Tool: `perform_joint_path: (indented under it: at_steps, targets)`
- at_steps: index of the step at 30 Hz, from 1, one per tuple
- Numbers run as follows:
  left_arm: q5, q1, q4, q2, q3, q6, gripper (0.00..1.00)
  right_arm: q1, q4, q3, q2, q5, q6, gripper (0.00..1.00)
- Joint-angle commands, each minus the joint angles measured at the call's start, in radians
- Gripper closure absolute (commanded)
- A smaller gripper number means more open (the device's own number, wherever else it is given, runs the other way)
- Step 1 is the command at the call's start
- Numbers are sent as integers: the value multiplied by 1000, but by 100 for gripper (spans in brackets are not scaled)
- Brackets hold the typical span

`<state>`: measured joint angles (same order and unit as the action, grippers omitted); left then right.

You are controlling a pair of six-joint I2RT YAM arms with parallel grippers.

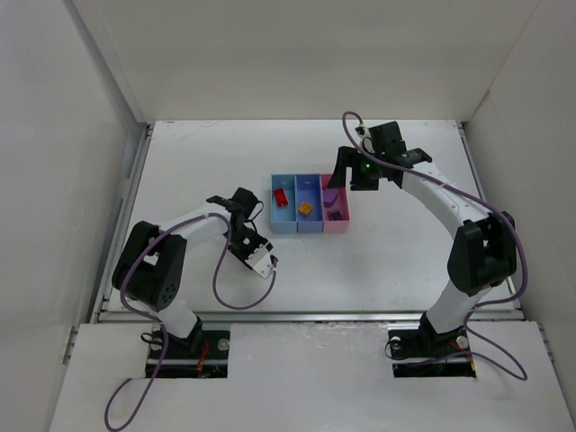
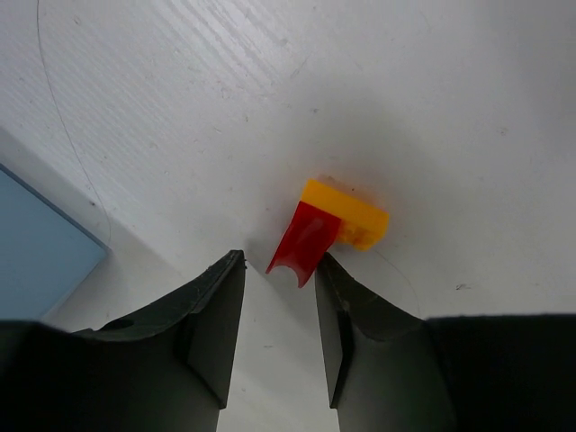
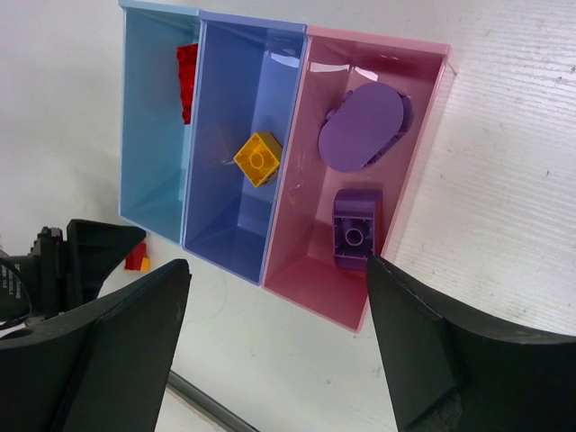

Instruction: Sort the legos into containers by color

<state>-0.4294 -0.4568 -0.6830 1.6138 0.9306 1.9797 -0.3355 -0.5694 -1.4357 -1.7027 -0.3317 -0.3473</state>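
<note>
Plainly red lego (image 2: pixel 306 241) touching yellow-orange lego (image 2: pixel 356 218).

White table (image 1: pixel 396 261) fills the middle, its surface faintly grained. Pale walls (image 1: pixel 306 54) close it in at nine, twelve and three o'clock. A metal rail (image 1: pixel 315 315) runs along the six o'clock edge.

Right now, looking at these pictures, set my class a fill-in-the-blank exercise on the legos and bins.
The lego in the light blue bin is ___.
The yellow lego lies in the ___ bin of the row.
The pink bin holds ___ purple pieces.
Missing words: red; middle; two.
</note>
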Motion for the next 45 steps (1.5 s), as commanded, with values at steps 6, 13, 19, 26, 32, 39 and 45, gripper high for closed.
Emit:
perform_joint_path:
  at_steps: [6,13,19,26,32,39,45]
  targets:
    - [-32,-37,-109,-25,-18,176,69,-8,17,-29,14,11,2,16]
    - [-32,-66,-109,-14,-9,145,95,-8,17,-11,32,11,-7,16]
    - [-23,-66,-99,-14,-9,76,100,-8,17,-11,32,11,-7,16]
    - [-77,-54,-15,-25,79,-352,100,-17,6,-11,32,2,-7,16]
    - [-198,26,-81,-129,146,-449,100,-17,6,-20,75,0,-7,12]
    - [-310,63,-61,-253,203,-623,100,-17,95,-11,123,-136,-7,7]
    - [-321,72,337,-336,203,-961,100,-57,210,-49,82,-325,-19,7]
